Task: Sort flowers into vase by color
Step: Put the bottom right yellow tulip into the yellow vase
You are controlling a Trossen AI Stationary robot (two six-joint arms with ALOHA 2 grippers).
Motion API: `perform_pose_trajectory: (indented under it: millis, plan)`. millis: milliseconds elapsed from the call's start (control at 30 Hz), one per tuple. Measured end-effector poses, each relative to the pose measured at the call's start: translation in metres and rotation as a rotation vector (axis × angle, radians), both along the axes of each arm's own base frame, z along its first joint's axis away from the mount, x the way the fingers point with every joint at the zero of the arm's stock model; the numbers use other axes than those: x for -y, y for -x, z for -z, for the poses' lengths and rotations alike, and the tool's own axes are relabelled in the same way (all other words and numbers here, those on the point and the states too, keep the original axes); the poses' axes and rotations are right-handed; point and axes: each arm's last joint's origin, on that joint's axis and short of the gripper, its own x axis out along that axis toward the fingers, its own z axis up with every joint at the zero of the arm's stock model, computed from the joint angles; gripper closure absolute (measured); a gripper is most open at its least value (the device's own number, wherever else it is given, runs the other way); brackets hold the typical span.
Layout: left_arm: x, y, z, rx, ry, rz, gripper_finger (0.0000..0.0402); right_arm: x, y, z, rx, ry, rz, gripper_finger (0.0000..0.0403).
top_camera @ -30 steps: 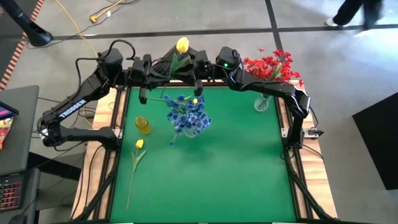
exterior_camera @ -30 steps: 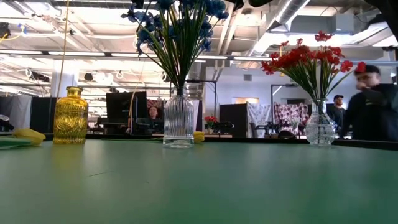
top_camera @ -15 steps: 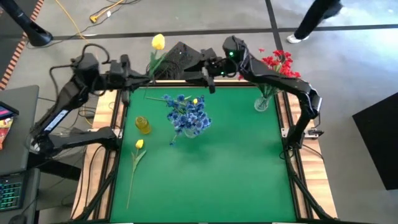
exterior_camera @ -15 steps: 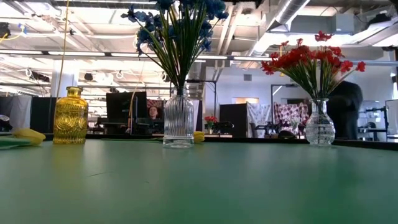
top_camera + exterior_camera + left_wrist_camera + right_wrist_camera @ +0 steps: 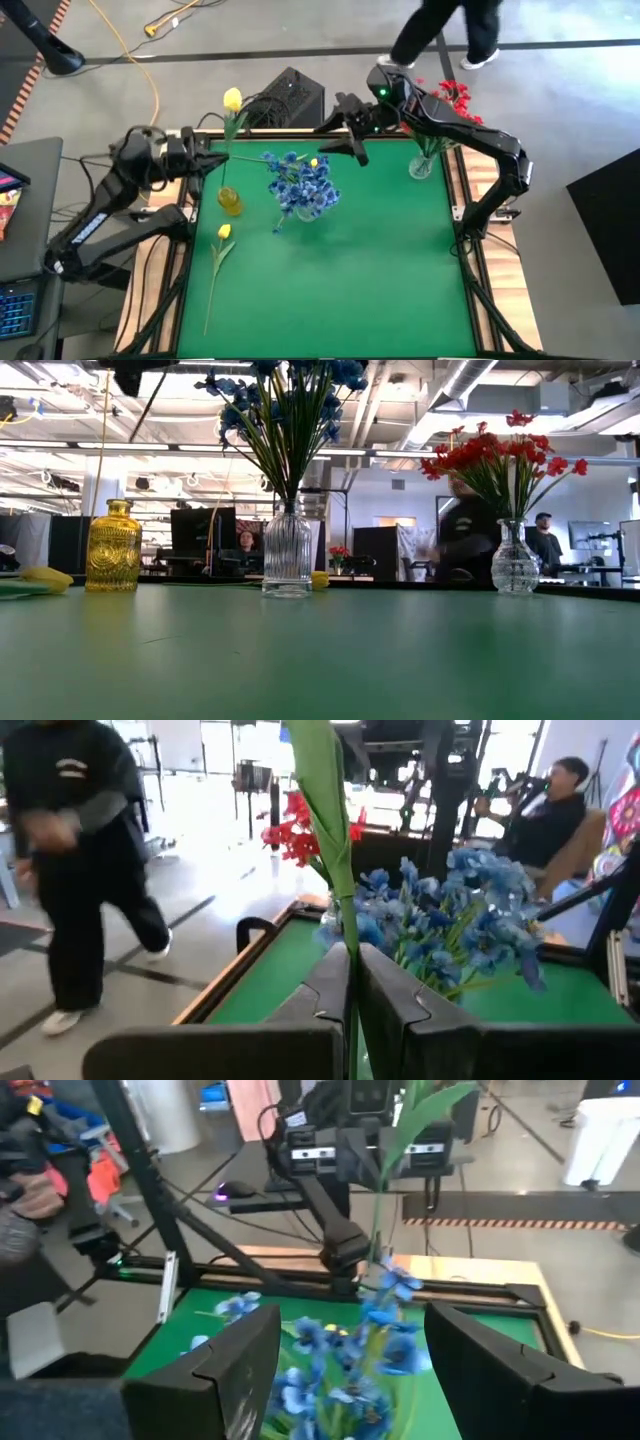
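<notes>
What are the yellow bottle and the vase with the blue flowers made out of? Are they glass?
The yellow bottle looks like tinted glass: shiny, see-through, with a bumpy pattern pressed into it. The vase holding the blue flowers looks like clear glass with upright ribs; you can see the room through it. Clear plastic could look similar, so glass is a best guess.

Bright, even light from ceiling strips; shadows on the green table are faint. A walking person smears with motion blur, and windows behind glare white.
</notes>
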Motion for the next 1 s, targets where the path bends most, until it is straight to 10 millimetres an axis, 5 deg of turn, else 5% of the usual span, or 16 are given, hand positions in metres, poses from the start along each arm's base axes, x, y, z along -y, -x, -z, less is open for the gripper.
perform_pose_trajectory:
  millis: [367, 1000]
  plan:
    - [0.012, 0.013, 0.05, 0.07, 0.002, -0.019, 0.0401, -0.015, -0.008, 0.005, -0.027, -0.01, -0.047, 0.0127]
    - [0.011, 0.021, 0.061, -0.002, -0.022, -0.215, 0.0401, -0.021, -0.01, 0.005, -0.028, -0.008, -0.063, 0.0127]
